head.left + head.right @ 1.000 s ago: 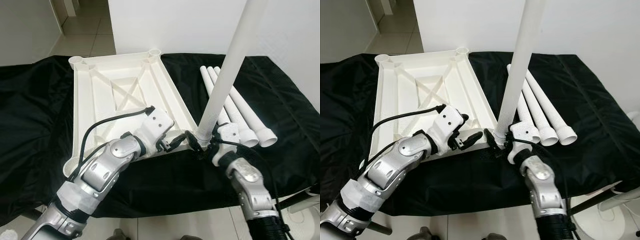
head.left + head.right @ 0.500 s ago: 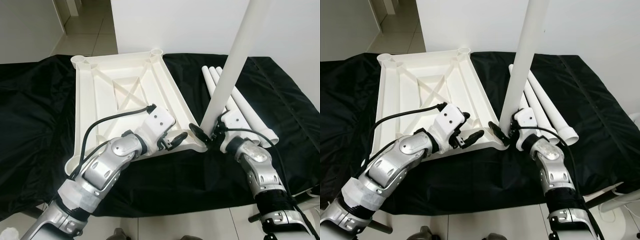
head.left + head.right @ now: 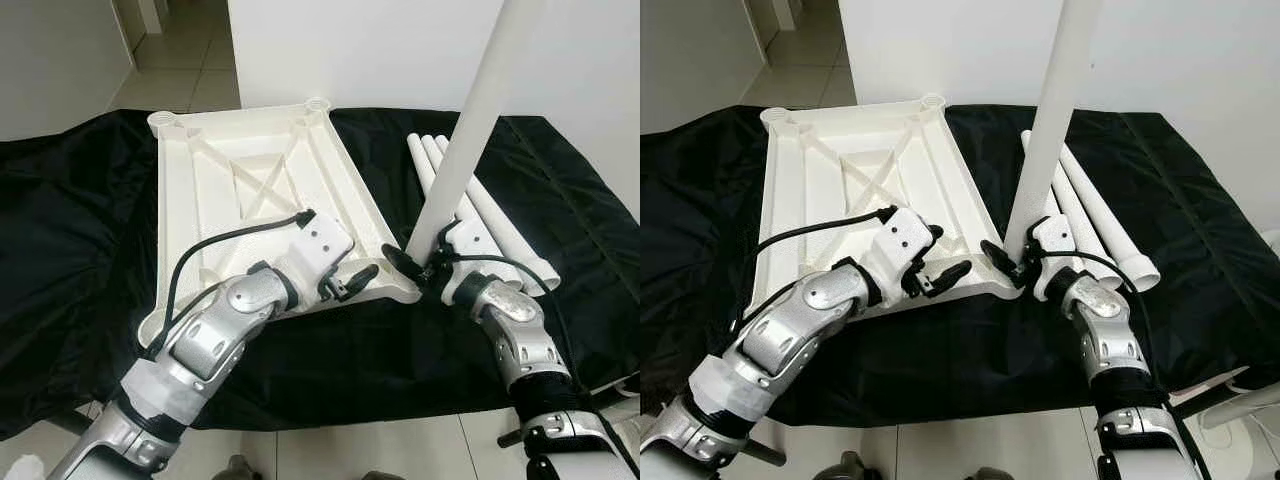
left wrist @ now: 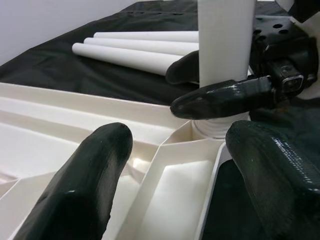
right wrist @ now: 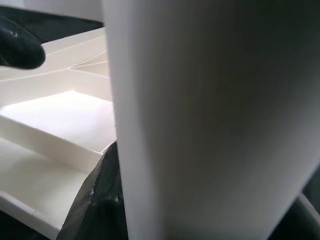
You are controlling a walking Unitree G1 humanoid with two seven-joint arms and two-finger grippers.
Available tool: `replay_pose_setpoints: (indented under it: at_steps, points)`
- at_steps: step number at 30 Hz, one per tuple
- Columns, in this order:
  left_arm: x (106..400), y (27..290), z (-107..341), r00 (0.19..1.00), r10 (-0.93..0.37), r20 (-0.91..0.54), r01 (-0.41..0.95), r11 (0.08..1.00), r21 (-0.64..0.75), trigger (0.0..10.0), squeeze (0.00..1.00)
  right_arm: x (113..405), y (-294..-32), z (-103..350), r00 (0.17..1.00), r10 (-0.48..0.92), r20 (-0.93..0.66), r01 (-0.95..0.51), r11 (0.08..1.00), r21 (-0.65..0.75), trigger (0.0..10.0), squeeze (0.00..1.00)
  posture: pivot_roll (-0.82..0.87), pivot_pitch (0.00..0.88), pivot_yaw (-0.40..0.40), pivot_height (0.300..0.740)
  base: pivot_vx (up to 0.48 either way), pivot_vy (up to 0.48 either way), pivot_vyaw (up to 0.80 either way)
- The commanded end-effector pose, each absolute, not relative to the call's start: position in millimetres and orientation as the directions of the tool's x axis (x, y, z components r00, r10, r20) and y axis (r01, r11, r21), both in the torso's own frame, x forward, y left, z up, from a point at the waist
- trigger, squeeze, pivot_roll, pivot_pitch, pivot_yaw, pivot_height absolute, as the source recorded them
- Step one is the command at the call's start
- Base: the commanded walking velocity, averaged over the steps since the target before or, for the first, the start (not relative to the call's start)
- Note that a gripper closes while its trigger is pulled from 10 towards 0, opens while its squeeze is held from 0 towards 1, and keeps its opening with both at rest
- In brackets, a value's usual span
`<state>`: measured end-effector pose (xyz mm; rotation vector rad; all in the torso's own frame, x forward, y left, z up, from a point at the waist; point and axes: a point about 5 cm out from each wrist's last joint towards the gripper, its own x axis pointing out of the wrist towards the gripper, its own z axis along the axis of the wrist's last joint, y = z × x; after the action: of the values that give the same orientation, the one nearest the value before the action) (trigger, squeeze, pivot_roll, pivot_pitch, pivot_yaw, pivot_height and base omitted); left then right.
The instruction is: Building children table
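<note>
The right tool (image 3: pixel 412 268) is closed around the lower end of a long white table leg (image 3: pixel 468 142), one black finger on each side of the tube. The leg stands nearly upright, leaning slightly to the robot's right, and rises past the upper edge of the head view. Its foot sits at the near right corner socket of the tabletop (image 3: pixel 200 190). In the left wrist view the leg's ribbed base (image 4: pixel 218 128) appears to rest in that corner socket, with one finger (image 4: pixel 225 97) of the right tool lying across the tube just above it.

The left tool (image 3: pixel 352 282) rests over the near edge of the tabletop, just left of that same corner. Its two fingers (image 4: pixel 85 175) are spread wide apart and grip nothing; the ribbed underside of the tabletop shows between them.

The tabletop is a white plastic rectangle lying upside down, its crossed ribs facing up and round sockets at its corners. It lies on a surface covered by a black cloth (image 3: pixel 70 230).

Three more white legs (image 3: pixel 480 220) lie side by side on the cloth to the right of the tabletop, just behind the right tool. A white wall (image 3: pixel 360 50) stands beyond the surface, and pale floor tiles (image 3: pixel 180 70) show at the far left.
</note>
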<state>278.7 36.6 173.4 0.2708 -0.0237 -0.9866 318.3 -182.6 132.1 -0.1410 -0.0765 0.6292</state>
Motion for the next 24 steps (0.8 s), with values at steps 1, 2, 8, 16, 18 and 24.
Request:
replay_pose_setpoints:
  at_steps: [1, 2, 8, 16, 18, 24]
  points:
    - [275.9, 33.5, 173.7, 0.466, -0.876, -0.128, 0.869, 0.425, 0.252, 10.0, 0.00, 315.8, -186.6, 119.8, 0.850, 0.526, -0.018, -0.525, 0.844, -0.109, 10.0, 0.00, -0.11, 0.000, -0.003, 0.740, 0.000, 0.000, 0.00]
    - [276.0, 33.5, 173.5, 0.466, -0.876, -0.128, 0.869, 0.425, 0.252, 10.0, 0.00, 316.5, -187.6, 118.2, 0.868, 0.497, -0.023, -0.496, 0.863, -0.096, 10.0, 0.00, -0.11, 0.000, -0.003, 0.740, 0.000, 0.000, 0.00]
    - [275.8, 32.3, 172.7, 0.462, -0.878, -0.122, 0.870, 0.423, 0.253, 10.0, 0.00, 311.8, -174.5, 118.5, 0.944, 0.330, 0.014, -0.328, 0.941, -0.082, 10.0, 0.00, -0.12, 0.000, -0.001, 0.740, 0.000, 0.000, 0.00]
    - [276.1, 32.3, 172.3, 0.463, -0.878, -0.122, 0.869, 0.423, 0.256, 10.0, 0.00, 303.7, -162.1, 114.7, 0.994, 0.107, -0.007, -0.107, 0.992, -0.064, 10.0, 0.00, -0.11, 0.000, -0.005, 0.740, 0.000, 0.000, 0.00]
    - [276.5, 32.7, 172.3, 0.467, -0.876, -0.122, 0.867, 0.427, 0.257, 10.0, 0.00, 298.6, -155.6, 115.1, 1.000, 0.012, -0.014, -0.012, 0.999, -0.034, 10.0, 0.00, -0.11, 0.000, -0.005, 0.740, 0.000, 0.000, 0.00]
    - [276.2, 34.6, 172.5, 0.474, -0.872, -0.122, 0.864, 0.434, 0.255, 10.0, 0.00, 289.6, -137.9, 117.4, 0.999, -0.054, 0.009, 0.053, 0.998, 0.017, 10.0, 0.00, -0.10, 0.000, -0.008, 0.740, 0.000, 0.000, 0.00]
